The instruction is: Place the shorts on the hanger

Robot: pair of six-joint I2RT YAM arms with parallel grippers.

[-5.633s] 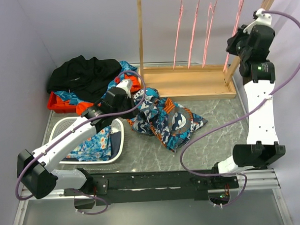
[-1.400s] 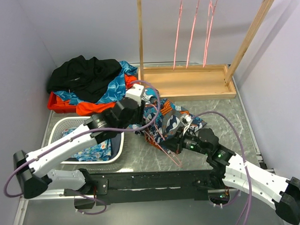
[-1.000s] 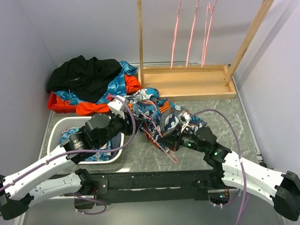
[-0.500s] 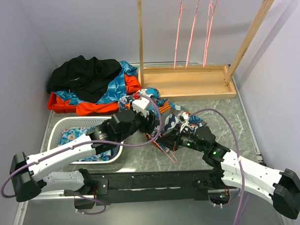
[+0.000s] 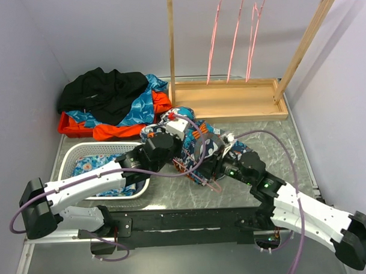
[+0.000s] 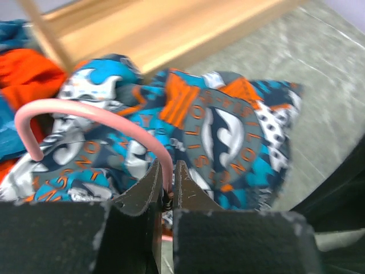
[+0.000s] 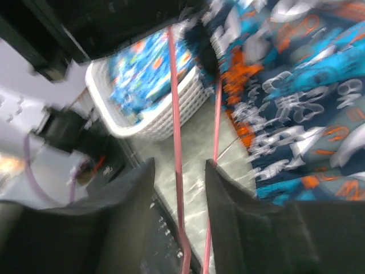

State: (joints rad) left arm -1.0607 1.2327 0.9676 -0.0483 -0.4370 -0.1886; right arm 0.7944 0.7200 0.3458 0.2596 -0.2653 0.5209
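1. Left gripper [image 6: 167, 171], seen from its own wrist, has its two fingers pinched almost together on the hanger [image 6: 85, 109]. They clamp the pink wire just under the hook, which curls off to the left. Right gripper [image 7: 179, 171] has its fingers standing apart with a pink wire running between them. That view is smeared, so contact is hard to judge.
2. Grey marbled table [image 5: 291, 139] holds everything.
3. Wooden rack [image 5: 230, 105] stands at the back, its top rail at the very edge of the overhead view, with three pink hangers [image 5: 231, 45] dangling from it.
4. Heap of clothes [image 5: 103, 91], black over orange, fills the back left corner.
5. White basket [image 5: 75, 154] sits front left, partly hidden by the left arm.
6. Shorts [image 6: 228, 131] lie crumpled mid-table beneath the held hanger. From above, both arms cover much of them.
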